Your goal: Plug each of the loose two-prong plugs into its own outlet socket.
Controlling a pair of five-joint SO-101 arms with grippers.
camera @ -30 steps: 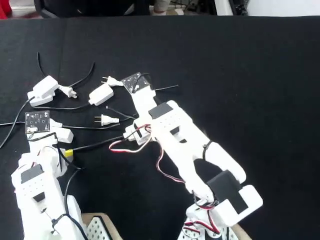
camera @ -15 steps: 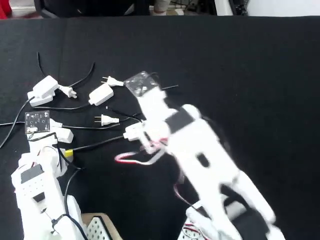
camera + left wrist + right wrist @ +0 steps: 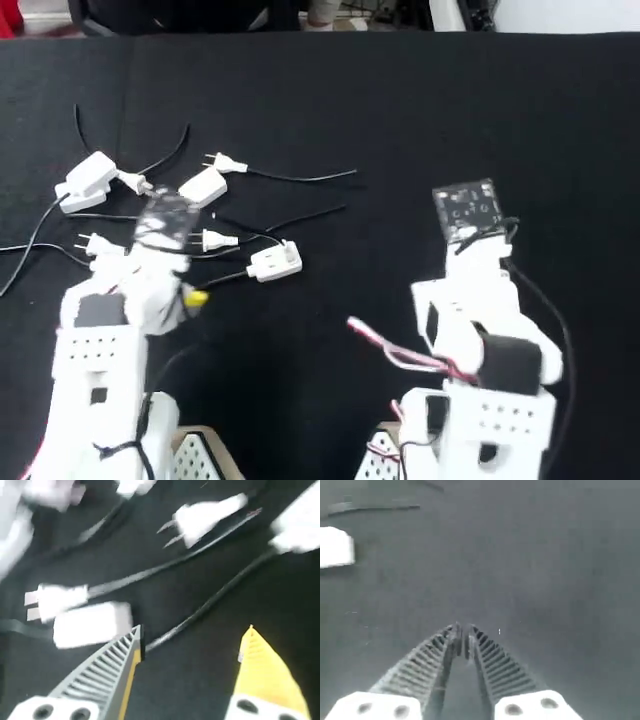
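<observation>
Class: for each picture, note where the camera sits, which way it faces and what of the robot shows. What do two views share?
High view: fixed above, looking down on the black-clothed table; left arm and right arm show.
Left wrist view: on the left arm, facing down past the left gripper's open fingers at a white two-prong plug.
Right wrist view: on the right arm, facing the cloth past the right gripper's shut fingers.
Shared: high and left wrist views both show white plugs.
</observation>
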